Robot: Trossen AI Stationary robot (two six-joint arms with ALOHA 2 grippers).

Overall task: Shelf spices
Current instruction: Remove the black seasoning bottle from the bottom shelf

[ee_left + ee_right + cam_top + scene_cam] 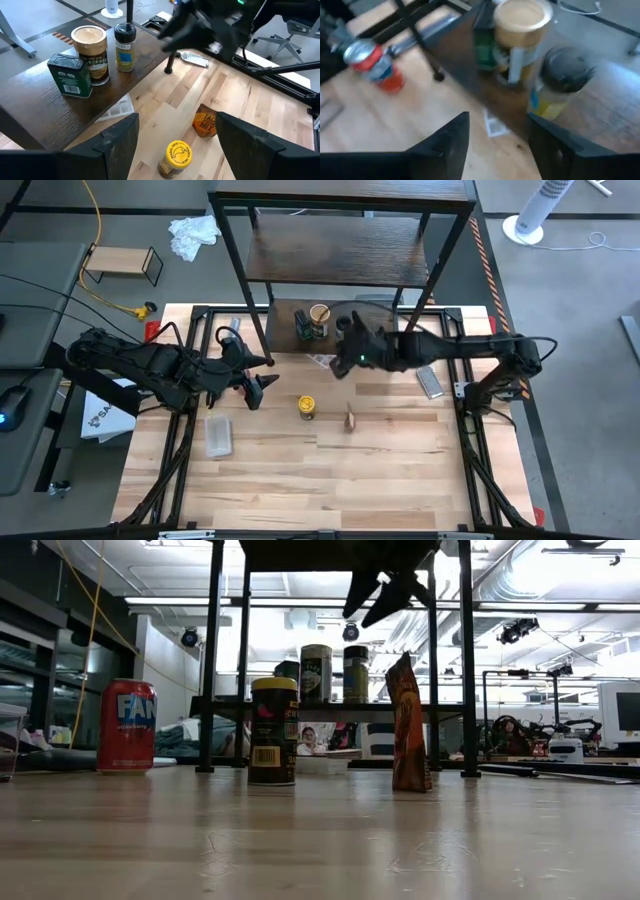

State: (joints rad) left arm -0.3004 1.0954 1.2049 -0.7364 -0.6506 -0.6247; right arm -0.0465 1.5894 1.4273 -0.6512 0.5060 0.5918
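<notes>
Three spice containers grouped on shelf (300, 308) bottom board: tan-lidded jar (90, 47), dark-lidded jar (124, 46), green box (70, 75), yellow-lidded jar (306, 407) on counter (380, 470), right hand (345, 332) parted, empty, beside shelved jars, left hand (255, 376) open, empty, above counter.

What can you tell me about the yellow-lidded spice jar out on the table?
The small yellow-lidded spice jar has a dark body with a printed label and black lettering on its flat lid. It stands upright and closed on the light wooden table, beside an orange-brown packet, apart from it. Nothing grips or touches it.
</notes>
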